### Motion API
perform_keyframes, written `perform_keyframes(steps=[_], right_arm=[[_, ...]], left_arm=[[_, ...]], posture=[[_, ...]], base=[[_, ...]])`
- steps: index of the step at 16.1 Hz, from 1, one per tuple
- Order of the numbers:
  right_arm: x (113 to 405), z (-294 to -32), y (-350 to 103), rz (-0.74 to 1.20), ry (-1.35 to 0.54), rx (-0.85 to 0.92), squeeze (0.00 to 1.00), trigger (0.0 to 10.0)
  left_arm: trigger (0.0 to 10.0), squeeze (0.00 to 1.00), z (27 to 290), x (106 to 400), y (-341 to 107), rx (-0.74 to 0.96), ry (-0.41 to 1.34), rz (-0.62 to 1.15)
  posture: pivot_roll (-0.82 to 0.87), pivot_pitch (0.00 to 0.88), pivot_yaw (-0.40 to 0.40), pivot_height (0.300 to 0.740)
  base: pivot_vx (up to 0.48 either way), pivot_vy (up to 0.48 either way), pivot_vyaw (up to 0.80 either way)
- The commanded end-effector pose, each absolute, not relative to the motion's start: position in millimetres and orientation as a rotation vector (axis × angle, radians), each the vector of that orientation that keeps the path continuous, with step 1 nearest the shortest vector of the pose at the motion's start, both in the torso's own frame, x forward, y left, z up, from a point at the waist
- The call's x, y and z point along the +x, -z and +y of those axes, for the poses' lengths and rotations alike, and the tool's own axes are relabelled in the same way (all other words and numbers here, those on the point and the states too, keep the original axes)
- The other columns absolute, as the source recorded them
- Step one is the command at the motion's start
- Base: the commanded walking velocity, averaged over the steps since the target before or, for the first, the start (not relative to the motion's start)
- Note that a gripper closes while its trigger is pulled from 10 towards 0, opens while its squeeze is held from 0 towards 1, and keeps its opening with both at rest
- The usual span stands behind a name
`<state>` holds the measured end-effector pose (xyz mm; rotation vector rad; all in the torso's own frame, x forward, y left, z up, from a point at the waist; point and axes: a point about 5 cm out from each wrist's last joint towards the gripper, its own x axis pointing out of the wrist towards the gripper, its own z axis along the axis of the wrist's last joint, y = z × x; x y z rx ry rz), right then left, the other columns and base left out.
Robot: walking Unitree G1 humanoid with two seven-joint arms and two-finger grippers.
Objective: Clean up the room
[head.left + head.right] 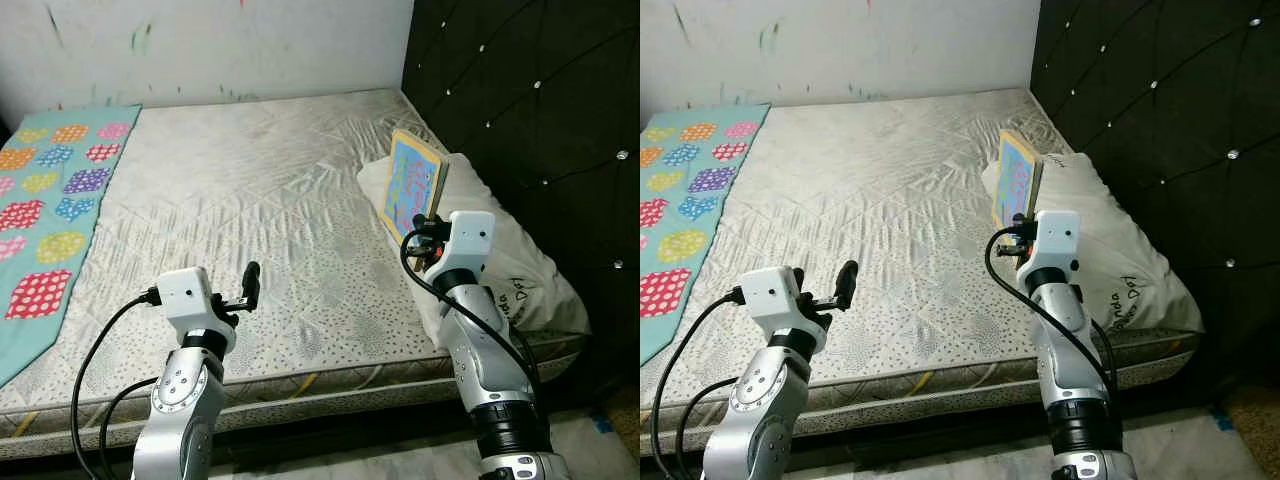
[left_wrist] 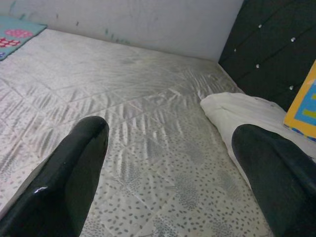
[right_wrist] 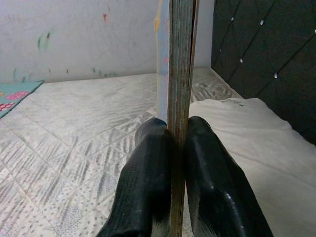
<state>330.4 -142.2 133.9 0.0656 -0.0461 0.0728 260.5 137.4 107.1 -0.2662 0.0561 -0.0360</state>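
Observation:
A thin board book (image 1: 413,183) with a blue and yellow cover stands upright on edge over the white pillow (image 1: 510,262) at the bed's right side. My right gripper (image 3: 174,148) is shut on the book's lower edge (image 3: 177,74), one finger on each face. My left gripper (image 2: 173,163) hovers open over the bare mattress (image 1: 250,190) near the front edge, with nothing between its fingers (image 1: 252,281).
A teal cloth with coloured patches (image 1: 50,200) lies along the mattress's left side. A black tufted headboard (image 1: 540,100) rises on the right, a marked white wall (image 1: 200,40) behind. The bed's front edge (image 1: 300,385) runs just before my arms.

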Motion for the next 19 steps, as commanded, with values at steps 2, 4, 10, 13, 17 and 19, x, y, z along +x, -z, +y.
perform_keyframes(steps=[2,4,10,13,17,19], right_arm=[[330.0,-140.0,-146.4,-0.101,-0.088,0.057,0.0,10.0],[329.8,-140.2,-146.2,-0.099,-0.088,0.057,0.0,10.0],[327.7,-141.6,-143.6,-0.094,-0.089,0.055,0.0,10.0],[327.7,-141.1,-143.8,-0.095,-0.093,0.054,0.0,10.0],[327.5,-140.5,-143.4,-0.094,-0.097,0.049,0.0,10.0],[327.3,-140.1,-143.1,-0.094,-0.1,0.044,0.0,10.0]], left_arm=[[10.0,0.0,135.7,259.3,-105.6,-0.272,0.037,0.063],[10.0,0.0,135.2,259.0,-105.6,-0.273,0.039,0.063],[10.0,0.0,133.9,258.6,-105.5,-0.273,0.045,0.062],[10.0,0.0,133.7,258.5,-105.2,-0.272,0.044,0.063],[10.0,0.0,133.6,258.4,-104.7,-0.27,0.044,0.065],[10.0,0.0,133.7,258.5,-104.2,-0.27,0.044,0.068]], posture=[[0.03,0.0,0.028,0.74],[0.03,0.0,0.028,0.74],[0.03,0.0,0.029,0.74],[0.03,0.0,0.029,0.74],[0.03,0.0,0.028,0.74],[0.03,0.0,0.028,0.74]], base=[[0.0,0.0,0.0],[0.0,0.0,0.0],[0.043,0.0,0.0],[0.261,0.0,0.0],[0.252,0.0,0.0],[0.127,0.0,0.0]])
